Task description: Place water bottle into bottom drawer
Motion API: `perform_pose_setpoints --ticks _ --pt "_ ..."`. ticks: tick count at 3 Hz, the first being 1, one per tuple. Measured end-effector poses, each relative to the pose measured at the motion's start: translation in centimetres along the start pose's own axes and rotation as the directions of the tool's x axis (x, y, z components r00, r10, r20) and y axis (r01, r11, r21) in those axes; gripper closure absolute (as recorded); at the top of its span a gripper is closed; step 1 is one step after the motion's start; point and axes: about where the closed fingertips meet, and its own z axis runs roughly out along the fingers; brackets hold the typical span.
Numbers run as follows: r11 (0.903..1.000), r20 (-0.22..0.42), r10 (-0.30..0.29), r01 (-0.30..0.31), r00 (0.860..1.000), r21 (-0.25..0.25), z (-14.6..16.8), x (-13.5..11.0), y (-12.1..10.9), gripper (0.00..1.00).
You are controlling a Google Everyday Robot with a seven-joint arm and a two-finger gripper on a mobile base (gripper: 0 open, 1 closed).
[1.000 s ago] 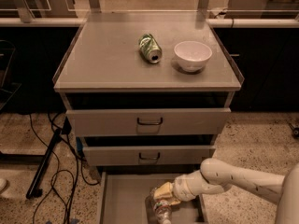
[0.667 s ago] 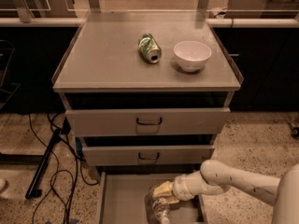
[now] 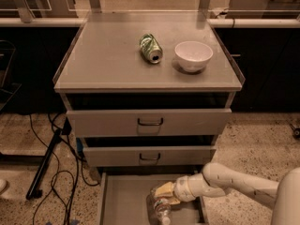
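Robot's white arm reaches in from lower right, low in front of a grey 3-drawer cabinet; its gripper sits over the pulled-out bottom drawer, right against the body of the water bottle; whether the gripper is clamped on the bottle or loose beside it cannot be told from this angle. Bottle, clear crinkled plastic, is inside the bottom drawer's tray, approx. centre-right, its cap end toward the pic's bottom edge. Top drawer & middle drawer each stand slightly ajar, dark loop handles facing out. On the cabinet top: green soda can lying on its side, open end toward the camera; white bowl just to its right, upright, not touching it. Black cables trail over the speckled floor left of the cabinet.
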Motion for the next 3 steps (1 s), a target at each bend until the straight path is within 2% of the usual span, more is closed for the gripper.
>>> perform_pose_setpoints --ticks 1,2,3 --pt "0.9998 -0.011 0.020 -0.020 1.000 -0.008 0.6 0.0 -0.4 1.00" --pt "0.9970 0.000 0.069 -0.069 0.998 -0.034 1.5 -0.9 -1.4 1.00" --pt "0.9882 0.025 0.140 -0.138 0.990 -0.068 2.5 -2.0 -3.1 1.00"
